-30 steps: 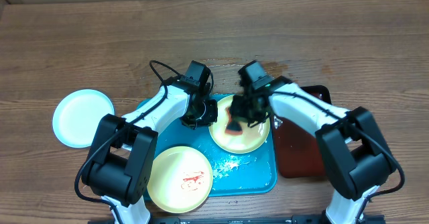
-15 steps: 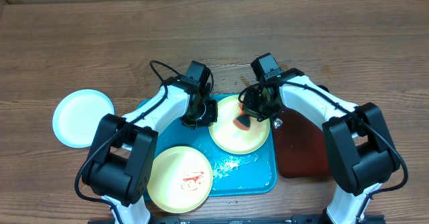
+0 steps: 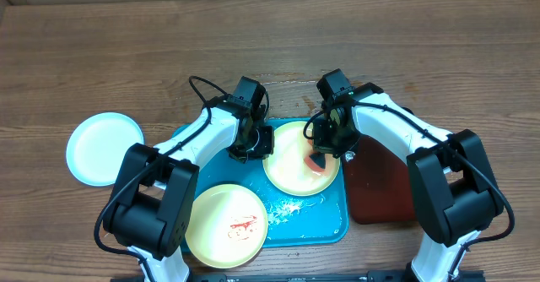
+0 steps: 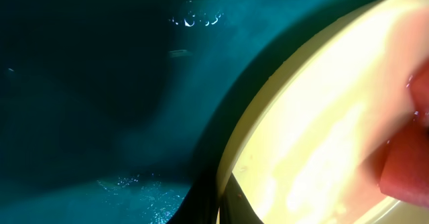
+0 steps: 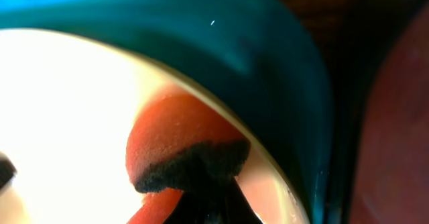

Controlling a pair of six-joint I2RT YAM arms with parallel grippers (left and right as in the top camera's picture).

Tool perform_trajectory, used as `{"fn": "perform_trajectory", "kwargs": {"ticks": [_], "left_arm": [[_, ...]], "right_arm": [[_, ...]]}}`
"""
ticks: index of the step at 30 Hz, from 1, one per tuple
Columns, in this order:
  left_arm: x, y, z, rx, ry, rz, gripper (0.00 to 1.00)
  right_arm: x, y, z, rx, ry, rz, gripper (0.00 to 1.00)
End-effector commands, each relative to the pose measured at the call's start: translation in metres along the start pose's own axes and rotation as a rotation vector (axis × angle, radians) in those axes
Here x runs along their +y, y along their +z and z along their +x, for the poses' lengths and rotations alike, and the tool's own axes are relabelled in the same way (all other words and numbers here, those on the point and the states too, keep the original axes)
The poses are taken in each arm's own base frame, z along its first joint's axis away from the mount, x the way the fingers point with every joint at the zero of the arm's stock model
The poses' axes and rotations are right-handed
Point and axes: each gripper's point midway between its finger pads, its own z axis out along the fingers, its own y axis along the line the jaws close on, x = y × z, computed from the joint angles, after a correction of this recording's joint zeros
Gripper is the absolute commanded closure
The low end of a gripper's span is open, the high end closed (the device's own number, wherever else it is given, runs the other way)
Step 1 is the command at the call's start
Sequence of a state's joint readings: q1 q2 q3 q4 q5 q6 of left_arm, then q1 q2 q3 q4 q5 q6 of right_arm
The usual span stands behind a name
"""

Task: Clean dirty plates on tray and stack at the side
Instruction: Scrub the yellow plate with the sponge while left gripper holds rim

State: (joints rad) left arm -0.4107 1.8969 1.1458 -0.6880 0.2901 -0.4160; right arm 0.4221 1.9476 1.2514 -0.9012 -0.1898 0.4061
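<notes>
So the sponge point(image 3: 318, 161) has slid from the left-middle of the far yellow plate point(image 3: 287, 174) over to its right side, and the right arm has swung with it. Nothing else has budged.

Biggest first. On the worktop point(image 3: 126, 54) sits the turquoise tray point(image 3: 325, 219), carrying both yellow plates. The white plate point(image 3: 105, 149) is off to the left on bare wood, looking done.

My read is that it's mid-scrub on the far plate. The right claw point(image 3: 325, 149) is clamped on the sponge. The left claw point(image 3: 253, 144) is closed right at that plate's left rim, probably steadying it. Next it needs a few more passes, then that plate goes over by the white one. After that comes the near yellow plate point(image 3: 226, 225), with its red smear point(image 3: 243, 226) untouched.

Hard to make out:
- Whether the left claw actually pinches the rim; its wrist view is mostly dark tray point(image 4: 80, 83) and blurry plate edge point(image 4: 315, 117).
- Whatever's under the sponge point(image 5: 181, 143).
- The right fingers, mostly cut off up close.
</notes>
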Motion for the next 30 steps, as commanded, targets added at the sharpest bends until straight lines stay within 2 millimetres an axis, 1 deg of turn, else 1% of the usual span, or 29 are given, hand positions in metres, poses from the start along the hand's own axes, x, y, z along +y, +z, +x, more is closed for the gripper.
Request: {"fn": "perform_trajectory", "kwargs": {"ticks": [1,4,9,13,14,17,23,25,30], "left_arm": [[0.009,0.015,0.01,0.051,-0.01,-0.031,0.96],[0.009,0.015,0.01,0.051,-0.01,-0.032,0.96],[0.009,0.015,0.01,0.051,-0.01,-0.032,0.96],[0.009,0.015,0.01,0.051,-0.01,-0.032,0.96],[0.009,0.015,0.01,0.051,-0.01,-0.032,0.96],[0.009,0.015,0.01,0.051,-0.01,-0.032,0.96],[0.009,0.015,0.01,0.05,-0.01,-0.032,0.96],[0.009,0.015,0.01,0.05,-0.01,-0.032,0.96],[0.009,0.015,0.01,0.05,-0.01,-0.032,0.96]], "right_arm": [[-0.022,0.022,0.029,0.119,-0.122,0.089,0.96],[-0.015,0.022,0.039,0.166,-0.211,0.035,0.96],[-0.017,0.019,0.052,0.221,-0.246,0.031,0.96],[-0.004,0.018,0.058,0.245,-0.292,-0.056,0.96],[0.0,0.018,0.058,0.245,-0.297,-0.078,0.96],[0.019,0.016,0.058,0.239,-0.327,-0.192,0.96],[0.053,0.009,0.052,0.214,-0.326,-0.379,0.96],[0.058,0.008,0.048,0.204,-0.282,-0.398,0.96],[0.064,0.009,0.037,0.177,-0.192,-0.404,0.96]]}}
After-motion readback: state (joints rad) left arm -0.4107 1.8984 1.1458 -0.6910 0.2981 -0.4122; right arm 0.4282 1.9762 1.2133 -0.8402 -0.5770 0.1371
